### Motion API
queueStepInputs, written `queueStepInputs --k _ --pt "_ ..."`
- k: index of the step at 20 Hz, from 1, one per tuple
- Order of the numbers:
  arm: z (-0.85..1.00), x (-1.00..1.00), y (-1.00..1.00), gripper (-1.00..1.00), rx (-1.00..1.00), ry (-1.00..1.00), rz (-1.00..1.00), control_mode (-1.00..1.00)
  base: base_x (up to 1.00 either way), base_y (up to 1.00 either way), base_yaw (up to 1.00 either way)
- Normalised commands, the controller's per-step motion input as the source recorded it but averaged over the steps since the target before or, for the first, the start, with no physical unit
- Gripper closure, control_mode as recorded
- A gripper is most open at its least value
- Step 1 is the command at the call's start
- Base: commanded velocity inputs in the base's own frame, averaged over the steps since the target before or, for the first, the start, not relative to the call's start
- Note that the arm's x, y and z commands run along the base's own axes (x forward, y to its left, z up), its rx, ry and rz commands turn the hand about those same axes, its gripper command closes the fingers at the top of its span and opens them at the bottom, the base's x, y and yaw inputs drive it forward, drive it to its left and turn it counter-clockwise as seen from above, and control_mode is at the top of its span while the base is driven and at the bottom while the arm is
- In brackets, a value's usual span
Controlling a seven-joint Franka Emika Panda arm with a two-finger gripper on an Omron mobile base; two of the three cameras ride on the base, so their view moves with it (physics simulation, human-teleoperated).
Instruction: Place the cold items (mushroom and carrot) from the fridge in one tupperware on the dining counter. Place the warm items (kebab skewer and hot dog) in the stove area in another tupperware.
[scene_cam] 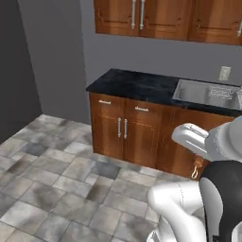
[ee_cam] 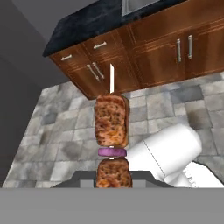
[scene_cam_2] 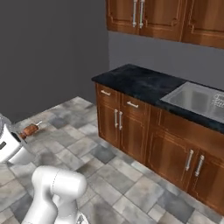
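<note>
pincer (ee_cam: pixel 113 177): clenched on brown grilled-meat kebab skewer with purple onion slice (ee_cam: pixel 112 127) | skewer: pale tip toward brown wooden cabinets (ee_cam: pixel 144 57) | below: grey stone-tile floor (ee_cam: pixel 65 135)

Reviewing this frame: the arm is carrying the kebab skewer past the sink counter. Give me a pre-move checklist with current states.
1. Pincer shut on the kebab skewer: ok.
2. Meat pieces and the purple slice all on the stick: ok.
3. Skewer clear of the cabinets in the hand view: ok.
4. Tupperware in sight as a drop target: not ok.
5. Tiled floor ahead free of obstacles: ok.
6. Finger contact on the skewer's lower end: cannot tell, hidden at the frame's bottom.
</note>
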Motion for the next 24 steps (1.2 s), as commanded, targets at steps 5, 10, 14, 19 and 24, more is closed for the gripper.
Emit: queueStepInputs --k 5,10,14,19,24 --pt "0.0 0.0 0.0 1.0 0.0 0.0 0.0 1.0 1.0 -0.16 0.8" --pt "0.0 0.0 0.0 1.0 0.0 0.0 0.0 1.0 1.0 -0.16 0.79" --pt "0.0 0.0 0.0 1.0 0.0 0.0 0.0 1.0 1.0 -0.16 0.78" --pt "0.0 0.0 0.0 1.0 0.0 0.0 0.0 1.0 1.0 -0.17 0.77" --pt "0.0 0.0 0.0 1.0 0.0 0.0 0.0 1.0 1.0 -0.17 0.74"
